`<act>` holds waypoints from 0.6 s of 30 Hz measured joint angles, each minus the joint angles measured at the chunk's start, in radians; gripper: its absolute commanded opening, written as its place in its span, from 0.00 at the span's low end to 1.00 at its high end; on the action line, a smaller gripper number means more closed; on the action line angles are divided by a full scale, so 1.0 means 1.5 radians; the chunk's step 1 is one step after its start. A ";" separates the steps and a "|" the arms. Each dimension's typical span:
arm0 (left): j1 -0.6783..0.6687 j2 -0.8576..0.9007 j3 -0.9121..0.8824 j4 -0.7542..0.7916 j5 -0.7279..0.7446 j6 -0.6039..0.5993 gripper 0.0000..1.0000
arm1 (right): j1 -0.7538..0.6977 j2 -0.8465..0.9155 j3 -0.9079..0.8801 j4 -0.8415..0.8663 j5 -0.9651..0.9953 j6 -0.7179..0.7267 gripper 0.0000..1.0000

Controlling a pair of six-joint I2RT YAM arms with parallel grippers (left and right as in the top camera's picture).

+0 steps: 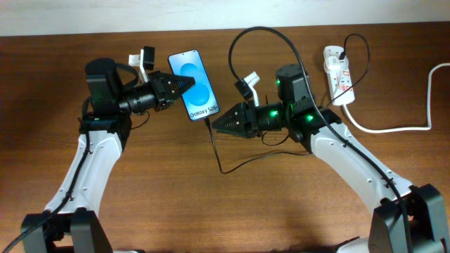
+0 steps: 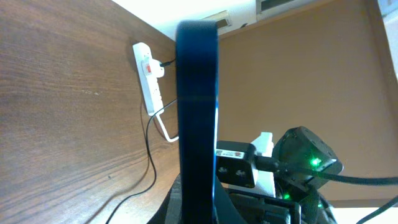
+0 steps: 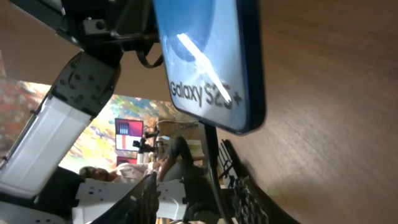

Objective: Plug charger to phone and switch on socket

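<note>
The phone (image 1: 195, 84), blue screen with a white "Galaxy S25" band, is held off the table by its left edge in my left gripper (image 1: 183, 83), which is shut on it. In the left wrist view the phone (image 2: 198, 106) shows edge-on between the jaws (image 2: 198, 202). The black charger cable (image 1: 221, 170) meets the phone's bottom edge, where its tip (image 3: 208, 134) touches the phone (image 3: 205, 56). My right gripper (image 1: 214, 125) sits just below that edge, its jaws (image 3: 198, 183) apart with the cable (image 3: 212, 165) running between them. The white socket (image 1: 338, 74) lies at the far right with the black plug (image 1: 342, 51) in it.
The socket's thick white cord (image 1: 394, 128) curves off to the right table edge. The black cable (image 1: 256, 31) runs beneath my right arm to the socket. The socket also shows in the left wrist view (image 2: 149, 74), with the cable trailing on the wood (image 2: 149, 162).
</note>
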 measured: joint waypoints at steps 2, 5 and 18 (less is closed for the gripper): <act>0.000 0.000 0.000 -0.025 -0.005 0.012 0.00 | -0.001 0.000 0.003 -0.047 0.016 -0.020 0.48; 0.000 0.000 -0.002 -0.094 -0.027 0.011 0.00 | -0.007 0.000 0.004 -0.121 0.055 -0.040 0.48; 0.000 0.001 -0.007 -0.142 -0.047 -0.244 0.00 | -0.137 0.000 0.006 -0.276 0.232 -0.061 0.66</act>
